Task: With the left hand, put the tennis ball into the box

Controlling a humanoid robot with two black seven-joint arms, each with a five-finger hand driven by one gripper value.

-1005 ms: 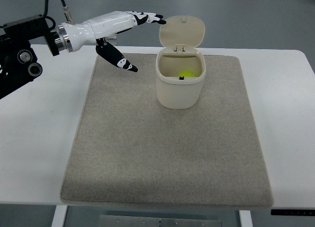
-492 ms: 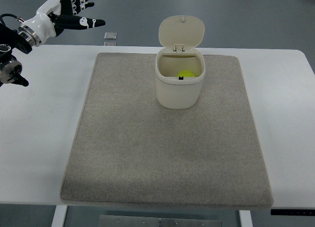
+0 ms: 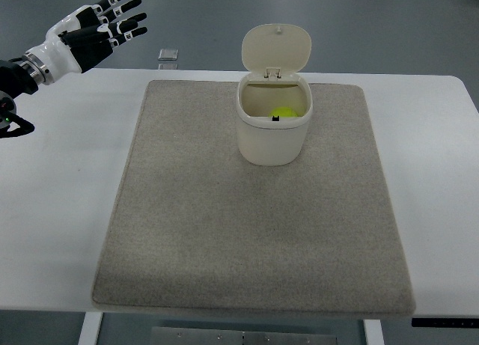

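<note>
Fingers (image 3: 123, 23) of left hand (image 3: 93, 34) spread, empty.

tennis ball (image 3: 282, 113): yellow-green | box (image 3: 273, 128): cream | mat (image 3: 254, 210): beige-grey | table (image 3: 60, 210): white

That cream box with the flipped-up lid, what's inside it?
A yellow-green tennis ball lies inside the box, towards the back. The front wall covers its lower part and the box's floor, so anything else down there cannot be seen.

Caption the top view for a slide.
Tennis ball inside the open-lidded box on the grey mat; left hand open at upper left, empty.
</note>
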